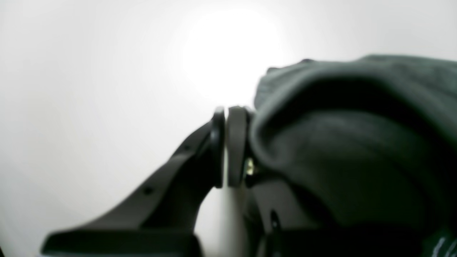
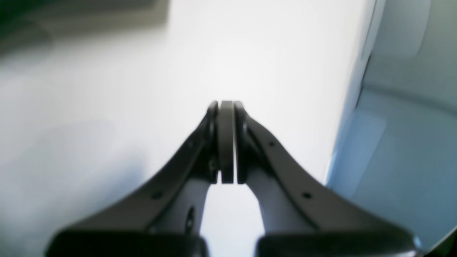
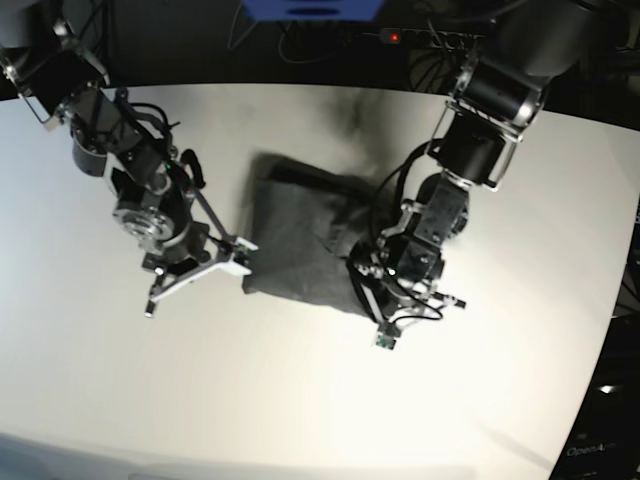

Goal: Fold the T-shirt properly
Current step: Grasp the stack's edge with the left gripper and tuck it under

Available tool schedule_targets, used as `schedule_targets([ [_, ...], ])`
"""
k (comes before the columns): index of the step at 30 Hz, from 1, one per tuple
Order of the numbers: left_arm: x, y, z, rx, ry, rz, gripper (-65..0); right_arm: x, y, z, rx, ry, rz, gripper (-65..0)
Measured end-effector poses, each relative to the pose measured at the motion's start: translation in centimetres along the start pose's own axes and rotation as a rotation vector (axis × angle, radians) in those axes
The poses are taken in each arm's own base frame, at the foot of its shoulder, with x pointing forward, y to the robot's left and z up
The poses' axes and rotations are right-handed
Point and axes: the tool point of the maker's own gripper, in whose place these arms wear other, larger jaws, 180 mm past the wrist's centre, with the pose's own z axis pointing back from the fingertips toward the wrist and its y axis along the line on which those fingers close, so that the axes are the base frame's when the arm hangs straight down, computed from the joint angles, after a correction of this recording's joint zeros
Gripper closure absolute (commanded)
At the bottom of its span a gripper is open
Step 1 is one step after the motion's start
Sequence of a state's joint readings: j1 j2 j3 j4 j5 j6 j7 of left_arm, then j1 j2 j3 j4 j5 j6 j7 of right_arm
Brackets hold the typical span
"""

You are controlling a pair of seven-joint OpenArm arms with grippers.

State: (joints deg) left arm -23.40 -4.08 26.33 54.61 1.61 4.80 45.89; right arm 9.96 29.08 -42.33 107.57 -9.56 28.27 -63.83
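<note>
Base view: T-shirt lies folded into a rumpled block mid-table, between both arms. Left wrist view only: left gripper pads pressed together, charcoal fabric bulging beside one finger; whether cloth is pinched, cannot tell. Right wrist view: right gripper closed on nothing, over bare white tabletop beside the shirt's edge.
</note>
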Motion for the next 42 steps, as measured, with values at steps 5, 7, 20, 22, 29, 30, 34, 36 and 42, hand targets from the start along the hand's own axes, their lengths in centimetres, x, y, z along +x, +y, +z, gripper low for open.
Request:
schedule_targets([
  [5, 1.2, -1.4, -0.3, 0.013, 0.002, -0.084, -3.3, -1.7, -1.4, -0.1, -0.028, -0.008, -0.06, -0.6],
  [7, 2.2, -2.5, -0.4, -0.002, -0.022, -0.111, -3.3, -3.1, -1.5, -0.1, -0.029, 0.018, -0.07, -0.6],
  [20, 5.9, -10.8, 0.5, -0.192, -0.138, -0.346, -3.3, -10.8, -2.6, 0.7, -0.01, 0.134, -0.149, -0.6],
  [22, 6.2, -10.7, 0.6, -0.199, -0.14, -0.356, -3.5, -11.9, -2.9, 0.9, -0.024, 0.139, -0.178, -0.6],
  [29, 7.1, -12.4, 1.0, -0.216, -0.224, -0.459, -3.5, -15.7, -1.6, 1.8, -0.019, 0.184, -0.258, -0.6],
  [30, 7.4, -12.7, 1.1, -0.225, -0.243, -0.457, -3.5, -15.9, -1.3, 1.8, -0.016, 0.186, -0.262, -0.6],
  [34, 8.5, -12.2, 1.3, -0.258, -0.246, -0.363, -3.4, -16.4, 0.7, 2.0, 0.025, 0.177, -0.27, -0.6],
  [36, 8.9, -10.2, 1.0, -0.205, -0.235, -0.264, -3.4, -16.7, 1.6, 2.1, 0.042, 0.182, -0.266, -0.6],
  [42, 10.3, -3.8, 0.6, -0.068, -0.244, -0.107, -3.4, -16.3, 3.2, 2.1, 0.074, 0.166, -0.278, -0.6],
])
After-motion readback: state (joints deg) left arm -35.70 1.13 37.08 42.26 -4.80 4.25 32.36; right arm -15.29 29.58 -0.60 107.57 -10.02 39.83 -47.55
